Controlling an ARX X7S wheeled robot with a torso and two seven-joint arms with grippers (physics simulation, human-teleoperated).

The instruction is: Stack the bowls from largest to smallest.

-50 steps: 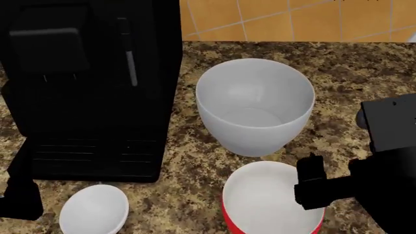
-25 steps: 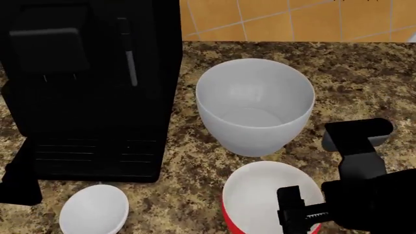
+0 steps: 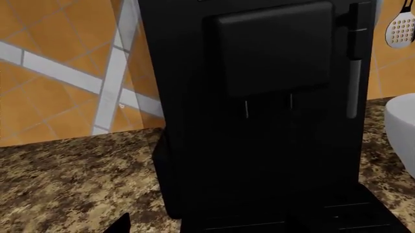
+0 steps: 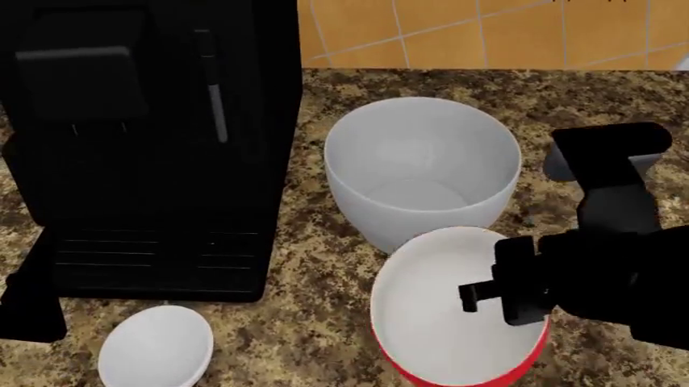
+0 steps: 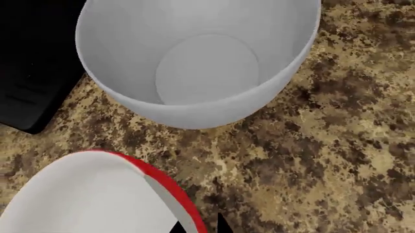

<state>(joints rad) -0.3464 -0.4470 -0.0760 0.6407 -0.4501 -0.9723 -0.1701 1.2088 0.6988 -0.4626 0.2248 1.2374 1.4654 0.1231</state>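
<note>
Speckled granite counter (image 4: 312, 258) carries right gripper (image 4: 515, 292) clamping red bowl (image 4: 453, 322)'s tilted white-lined rim.

Head view is aimed steeply down over the counter (image 4: 323, 339). Left wrist view is held low, level, close to the black machine (image 3: 272, 121). Right wrist view is pointed down; large bowl (image 5: 194, 63) is shared with head view.

- I count 3 bowls: 1 large grey-white bowl (image 4: 422, 173), 1 red bowl (image 4: 457, 318), 1 small white bowl (image 4: 156, 347).
- 1 black coffee machine (image 4: 140, 145).
- 1 granite counter (image 4: 312, 274).
- 1 slotted utensil (image 3: 401, 25) on the tiled wall.
</note>
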